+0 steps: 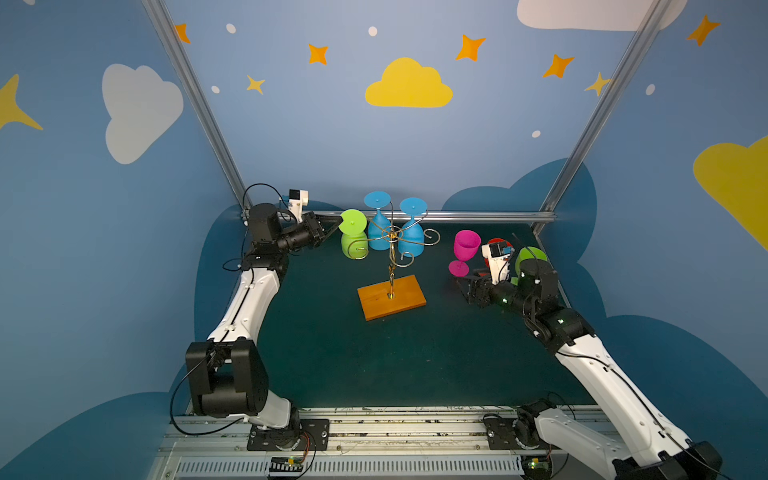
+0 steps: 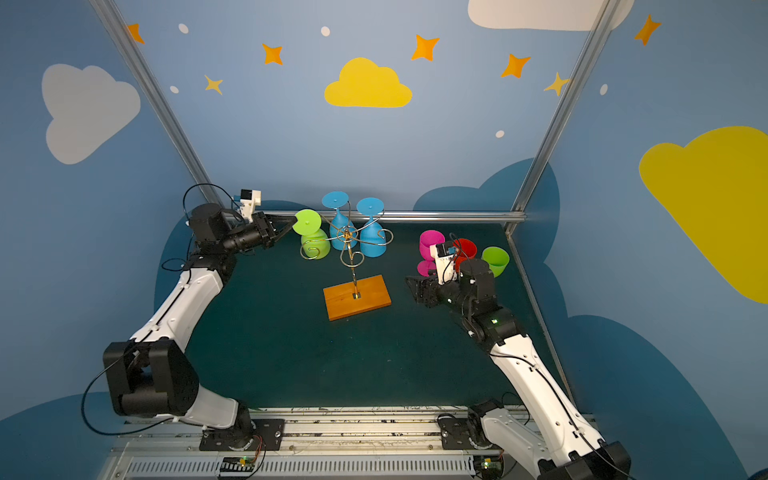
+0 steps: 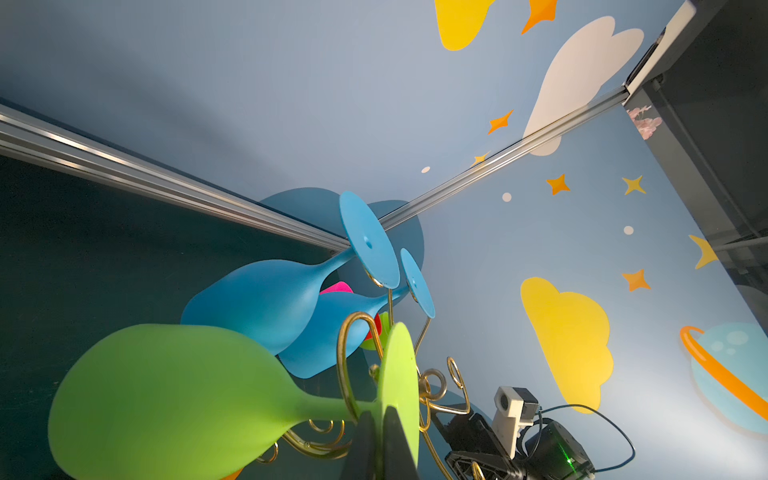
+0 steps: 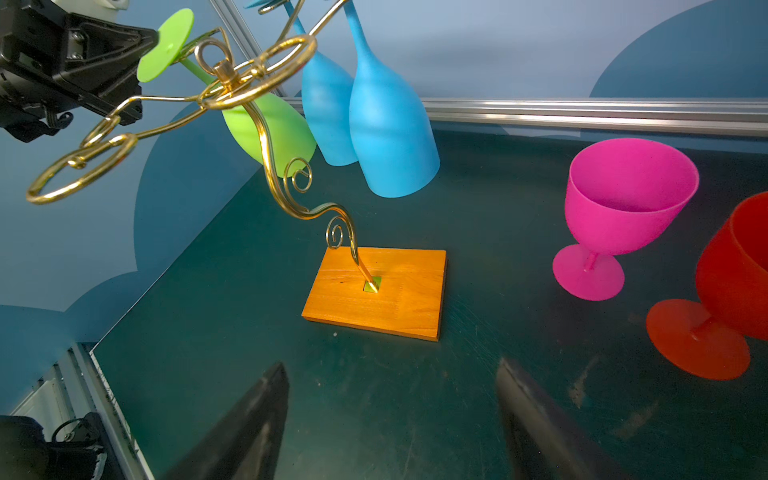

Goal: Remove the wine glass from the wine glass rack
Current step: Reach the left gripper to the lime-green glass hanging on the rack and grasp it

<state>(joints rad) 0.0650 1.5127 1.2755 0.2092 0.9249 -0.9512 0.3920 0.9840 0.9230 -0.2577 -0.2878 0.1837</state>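
Note:
The wine glass rack (image 1: 390, 270) stands mid-table on its wooden base (image 1: 391, 297), its gold wire arms spread above. A green wine glass (image 1: 354, 245) hangs upside down from the rack's left arm, its foot disc (image 3: 399, 374) on top. My left gripper (image 3: 380, 415) is shut on the edge of that foot disc and reaches in from the left (image 1: 337, 228). Two blue wine glasses (image 1: 379, 237) (image 1: 411, 241) hang behind the stem. My right gripper (image 4: 392, 365) is open and empty, low over the mat to the right of the base (image 1: 463, 284).
A pink glass (image 1: 465, 247), a red glass (image 2: 465, 249) and a green glass (image 2: 495, 259) stand upright at the back right, close behind the right wrist. A metal rail (image 1: 478, 216) runs along the back edge. Several gold spiral arms (image 4: 83, 166) jut forward.

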